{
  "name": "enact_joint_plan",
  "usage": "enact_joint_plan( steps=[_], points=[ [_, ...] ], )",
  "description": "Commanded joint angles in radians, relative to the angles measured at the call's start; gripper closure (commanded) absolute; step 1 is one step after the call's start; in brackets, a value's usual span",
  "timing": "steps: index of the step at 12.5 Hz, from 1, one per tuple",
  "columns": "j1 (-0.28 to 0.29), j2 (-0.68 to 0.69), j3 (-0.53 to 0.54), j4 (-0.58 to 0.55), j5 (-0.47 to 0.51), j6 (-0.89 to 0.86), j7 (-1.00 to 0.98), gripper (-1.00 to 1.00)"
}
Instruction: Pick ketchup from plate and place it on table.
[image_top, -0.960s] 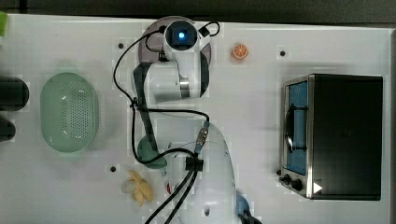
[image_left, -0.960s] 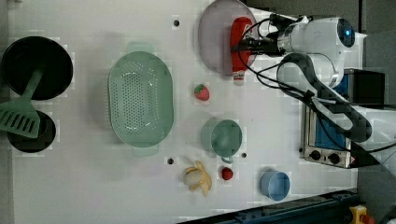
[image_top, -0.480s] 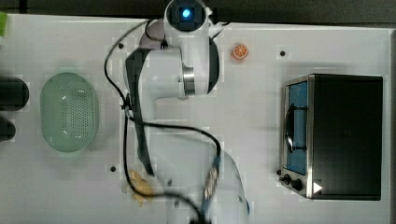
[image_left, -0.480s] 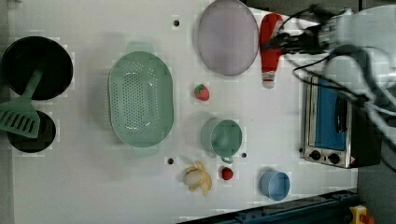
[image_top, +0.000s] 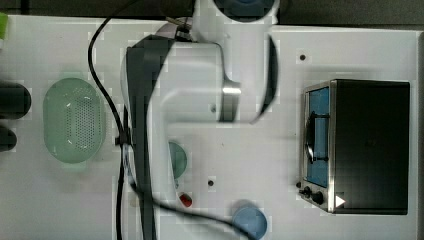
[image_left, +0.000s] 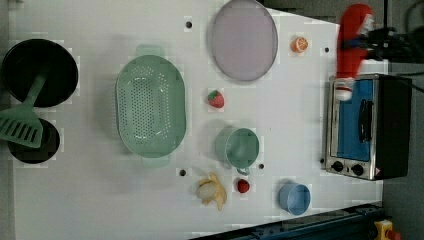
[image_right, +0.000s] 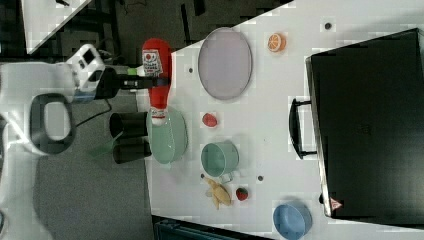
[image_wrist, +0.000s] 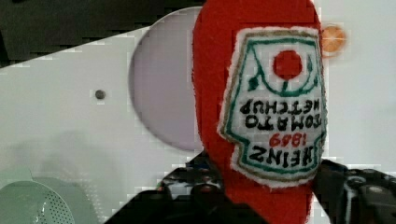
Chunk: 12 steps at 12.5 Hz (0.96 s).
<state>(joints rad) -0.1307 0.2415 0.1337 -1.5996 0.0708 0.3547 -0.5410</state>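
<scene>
Red ketchup (image_right: 157, 75) hangs clamped in the tool (image_right: 150, 81), lifted clear of the lilac plate (image_right: 225, 62) and the white worktop (image_left: 100, 200); in the left view it shows over the toaster oven's (image_left: 367, 127) top corner

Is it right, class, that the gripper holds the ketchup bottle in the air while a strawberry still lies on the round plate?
Not quite. The gripper does hold the ketchup bottle in the air, but the plate is bare. The left view shows the strawberry lying on the table, apart from the plate.
</scene>
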Motion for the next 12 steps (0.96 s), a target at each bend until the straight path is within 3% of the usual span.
enact_joint_plan(
  steps=[1, 6, 12],
  points=[
    [-0.045, -0.029, -0.053, -0.066, 0.001, -0.063, 0.044, -0.16],
    [-0.041, -0.168, -0.072, -0.292, -0.001, -0.003, 0.117, -0.16],
    [-0.035, -0.252, -0.036, -0.6, -0.014, 0.23, 0.185, -0.16]
  ],
)
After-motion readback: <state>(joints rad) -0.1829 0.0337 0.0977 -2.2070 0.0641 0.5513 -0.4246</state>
